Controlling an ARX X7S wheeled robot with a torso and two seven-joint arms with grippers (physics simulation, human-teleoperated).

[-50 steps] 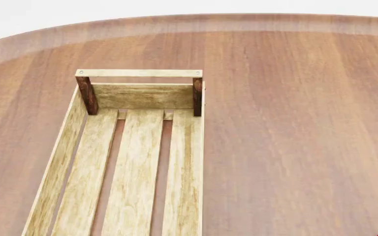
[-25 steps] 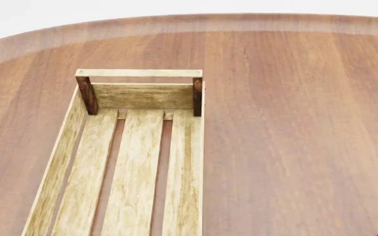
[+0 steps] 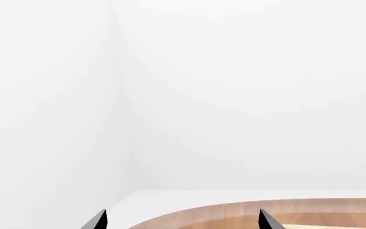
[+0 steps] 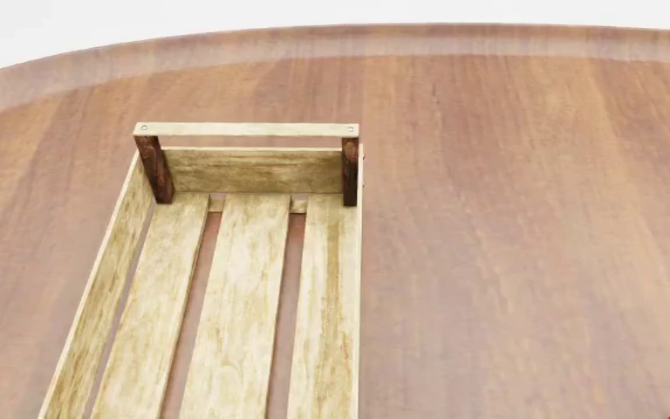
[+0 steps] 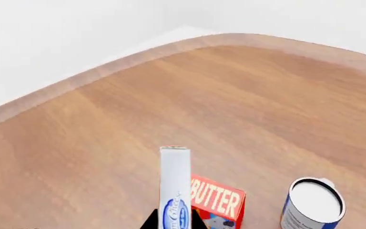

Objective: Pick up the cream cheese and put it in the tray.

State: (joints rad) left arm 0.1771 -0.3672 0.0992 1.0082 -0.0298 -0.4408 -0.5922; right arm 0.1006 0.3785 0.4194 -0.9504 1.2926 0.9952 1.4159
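The bench (image 4: 522, 218) carries the tray (image 4: 119, 288), whose visible slatted floor holds nothing, so the carry step looks to be in hand. The cream cheese (image 5: 175, 186) stands on edge in the right hand (image 5: 173, 220), clenched on it, above the bench near the butter box (image 5: 216, 200) and can (image 5: 311, 204). Next it must travel over the tray and lower; the left hand (image 3: 179, 220) hangs released, fingertips spread, grasping nothing.

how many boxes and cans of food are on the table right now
3. In the right wrist view: the cream cheese in the right pincer, the butter box behind it, the can beside that. Others may sit out of view.
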